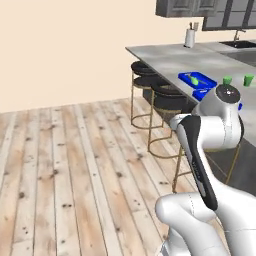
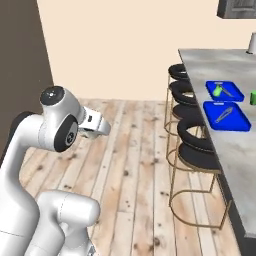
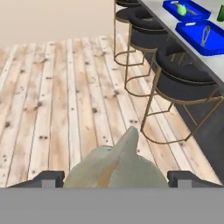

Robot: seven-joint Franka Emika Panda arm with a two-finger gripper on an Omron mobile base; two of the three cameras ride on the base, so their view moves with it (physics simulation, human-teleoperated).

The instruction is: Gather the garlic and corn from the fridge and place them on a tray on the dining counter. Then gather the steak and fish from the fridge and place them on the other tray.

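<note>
A pale grey-beige garlic bulb sits between the wide-spread fingertips (image 3: 48, 177) of the claw (image 3: 116, 178) in the hand view, its narrow end pointing up and away toward the floor ahead, its long axis running out from the hand. The jaws stand wide, one tip on each side of the garlic; whether the pads press on it cannot be told.

To the right runs the dining worktop (image 2: 220, 145), grey marbled stone, its long edge lined with black round stools (image 2: 196, 131) on gold legs. Two bright-blue trays lie end to end near that edge, just apart. The far tray (image 2: 224, 91) holds a light-green corn (image 2: 217, 90) at its left side, with a thin pale shape beside it too small to name. The near tray (image 2: 226, 116) carries a slim grey piece (image 2: 224, 114) lying on a slant. Green cups (image 1: 227, 80) stand upright beyond the trays, and a white holder (image 1: 189, 37) stands at the worktop's far end.

A broad stretch of bare wooden plank floor (image 1: 65, 170) lies open left of the stools, reaching to the cream wall. A dark panel (image 2: 20, 75) rises at the left of the right base view.
</note>
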